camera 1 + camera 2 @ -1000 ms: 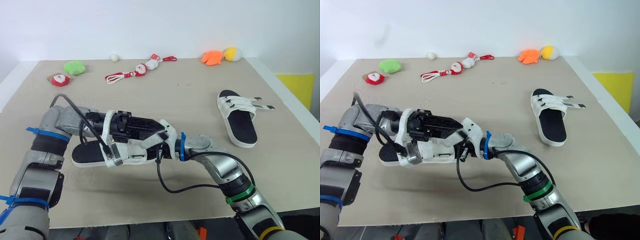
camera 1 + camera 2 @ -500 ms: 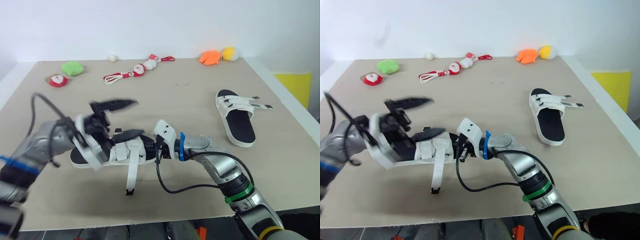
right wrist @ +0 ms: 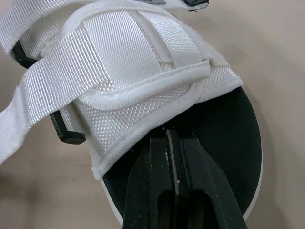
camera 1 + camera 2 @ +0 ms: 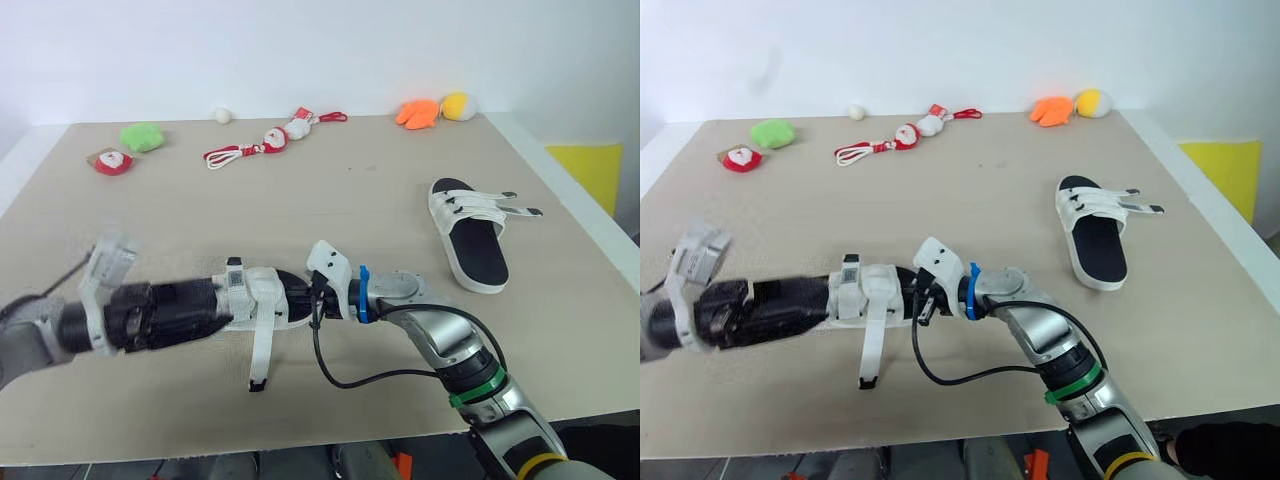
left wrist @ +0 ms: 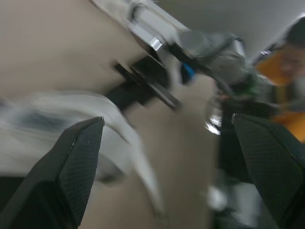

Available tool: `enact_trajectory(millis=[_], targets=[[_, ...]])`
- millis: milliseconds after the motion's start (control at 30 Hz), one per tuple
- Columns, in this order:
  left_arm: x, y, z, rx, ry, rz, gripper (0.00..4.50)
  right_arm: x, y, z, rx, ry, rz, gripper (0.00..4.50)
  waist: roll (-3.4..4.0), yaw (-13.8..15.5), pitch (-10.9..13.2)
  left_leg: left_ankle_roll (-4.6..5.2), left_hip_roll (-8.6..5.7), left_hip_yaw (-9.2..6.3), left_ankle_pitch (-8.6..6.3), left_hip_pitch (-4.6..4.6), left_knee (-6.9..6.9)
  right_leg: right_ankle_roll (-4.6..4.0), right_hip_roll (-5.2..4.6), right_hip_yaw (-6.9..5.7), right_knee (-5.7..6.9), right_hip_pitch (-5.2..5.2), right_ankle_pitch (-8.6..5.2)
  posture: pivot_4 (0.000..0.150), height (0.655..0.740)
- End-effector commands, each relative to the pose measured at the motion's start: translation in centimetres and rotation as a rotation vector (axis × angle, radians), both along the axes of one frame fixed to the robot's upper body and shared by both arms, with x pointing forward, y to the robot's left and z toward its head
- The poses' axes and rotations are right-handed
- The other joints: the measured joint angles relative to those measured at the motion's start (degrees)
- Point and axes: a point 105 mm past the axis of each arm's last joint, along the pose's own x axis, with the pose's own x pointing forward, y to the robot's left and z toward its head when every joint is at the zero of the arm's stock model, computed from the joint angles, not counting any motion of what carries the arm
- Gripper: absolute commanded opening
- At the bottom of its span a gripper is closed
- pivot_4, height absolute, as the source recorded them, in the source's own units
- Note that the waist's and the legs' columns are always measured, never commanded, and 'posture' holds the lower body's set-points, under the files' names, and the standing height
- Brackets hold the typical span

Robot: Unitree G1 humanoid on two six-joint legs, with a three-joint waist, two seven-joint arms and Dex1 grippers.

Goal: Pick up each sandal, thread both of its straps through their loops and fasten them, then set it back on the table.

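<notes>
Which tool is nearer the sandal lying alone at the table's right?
Right. The right tool, gripping the other sandal, is left of the lone sandal; the left tool, further left.

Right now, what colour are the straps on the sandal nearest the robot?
White straps over a black footbed; clearest in the right wrist view.

Silver right arm, blue tie, black cable

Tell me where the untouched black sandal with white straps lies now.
In the left eye view, that white-strapped black sandal lies on the right side of the beige table, nearer the robot than the orange plush toy.
</notes>
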Motion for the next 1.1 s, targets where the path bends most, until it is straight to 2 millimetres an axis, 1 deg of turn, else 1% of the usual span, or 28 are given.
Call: enact_trajectory(millis=[33,167,233,267,400,500,567,633,700,733,833,867,967,1033,1100], targets=[[-1.2,-0.3,-0.9,0.059,0.022,-0.063,4.44,0.0,-0.3,-0.6,-0.021,0.020,-0.015,0.00,0.01,0.0,0.0,0.00,0.00,0.00,0.00,0.00,0.00,-0.01,0.00,0.00,0.00,-0.01,0.00,0.150,0.7400],[-1.3,-0.5,-2.9,0.126,0.044,-0.067,4.44,0.1,-0.3,-0.5,-0.022,0.020,-0.019,0.00,-0.01,0.0,0.0,-0.01,-0.02,0.01,0.00,0.00,0.01,-0.05,0.00,0.02,-0.01,-0.02,0.03,0.150,0.7400],[-1.2,-1.1,-4.8,0.195,0.028,-0.073,4.44,0.1,-0.4,-0.5,-0.021,0.019,-0.023,0.00,0.02,0.1,0.0,-0.02,-0.02,0.05,-0.01,0.00,0.01,-0.06,-0.01,0.04,-0.05,-0.02,0.03,0.150,0.7400],[-0.9,-1.3,-5.4,0.202,0.019,-0.056,4.44,0.1,-0.4,-0.5,-0.021,0.019,-0.024,0.00,0.01,0.0,0.0,-0.03,-0.04,0.07,-0.01,0.00,0.00,-0.06,-0.01,0.06,-0.06,-0.01,0.04,0.150,0.7400],[-0.4,-3.0,-6.8,0.187,0.024,-0.067,4.44,0.1,-0.3,-0.5,-0.019,0.019,-0.025,0.00,-0.09,0.1,-0.1,-0.04,-0.02,0.10,-0.02,-0.02,0.00,-0.04,0.00,0.09,-0.08,-0.03,0.06,0.150,0.7400],[-0.7,-4.3,-8.0,0.192,0.037,-0.101,4.44,0.2,-0.2,-0.4,-0.017,0.017,-0.026,0.00,-0.08,0.1,-0.1,-0.04,-0.04,0.11,-0.02,-0.01,0.01,-0.02,-0.01,0.12,-0.09,-0.01,0.07,0.150,0.7400],[-0.2,-4.8,-8.8,0.224,0.010,-0.088,3.94,0.3,-0.2,-0.3,-0.014,0.014,-0.029,0.00,-0.08,0.1,-0.1,-0.04,-0.05,0.13,-0.02,0.00,0.01,-0.02,-0.01,0.14,-0.09,-0.01,0.07,0.150,0.7400],[0.2,-5.1,-8.8,0.220,-0.005,-0.076,3.30,0.3,-0.3,-0.3,-0.013,0.013,-0.030,0.00,-0.09,0.1,-0.1,-0.04,-0.05,0.13,-0.02,0.00,0.01,-0.02,0.00,0.15,-0.09,-0.01,0.07,0.150,0.7400],[0.6,-5.2,-8.3,0.199,-0.018,-0.074,2.26,0.3,-0.3,-0.3,-0.014,0.011,-0.030,0.00,-0.11,0.1,-0.1,-0.04,-0.05,0.13,-0.02,0.00,0.03,-0.01,0.00,0.15,-0.09,-0.01,0.10,0.150,0.7400],[0.7,-5.3,-8.0,0.191,-0.031,-0.075,1.89,0.3,-0.3,-0.3,-0.014,0.010,-0.031,0.00,-0.11,0.1,-0.1,-0.04,-0.05,0.13,-0.02,0.00,0.03,-0.01,0.00,0.15,-0.09,-0.01,0.10,0.150,0.7400],[1.1,-5.5,-7.2,0.172,-0.063,-0.074,0.54,0.4,-0.3,-0.3,-0.013,0.009,-0.031,0.00,-0.11,0.1,-0.1,-0.04,-0.05,0.13,-0.02,-0.01,0.04,-0.01,0.00,0.15,-0.09,-0.01,0.10,0.150,0.7400],[1.2,-5.7,-6.7,0.155,-0.075,-0.077,0.03,0.3,-0.3,-0.3,-0.012,0.008,-0.030,0.00,-0.11,0.1,-0.1,-0.04,-0.05,0.13,-0.02,-0.01,0.04,-0.01,0.00,0.16,-0.09,-0.01,0.10,0.150,0.7400],[1.4,-6.3,-4.9,0.095,-0.106,-0.087,0.03,0.3,-0.2,-0.3,-0.011,0.006,-0.028,0.00,-0.11,0.1,-0.1,-0.04,-0.05,0.13,-0.02,-0.01,0.04,0.01,0.00,0.15,-0.09,-0.01,0.11,0.150,0.7400],[1.8,-6.7,-3.1,0.033,-0.133,-0.077,0.03,0.3,-0.2,-0.3,-0.012,0.005,-0.028,0.00,-0.12,0.1,-0.1,-0.04,-0.05,0.13,-0.02,-0.03,0.05,0.02,0.00,0.15,-0.09,-0.01,0.12,0.150,0.7400],[2.7,-6.9,-1.1,-0.026,-0.170,-0.051,0.03,0.2,-0.2,-0.4,-0.012,0.004,-0.028,0.00,-0.14,0.2,-0.1,-0.04,-0.05,0.12,-0.02,-0.04,0.10,0.06,0.00,0.15,-0.09,0.01,0.14,0.150,0.7400]])
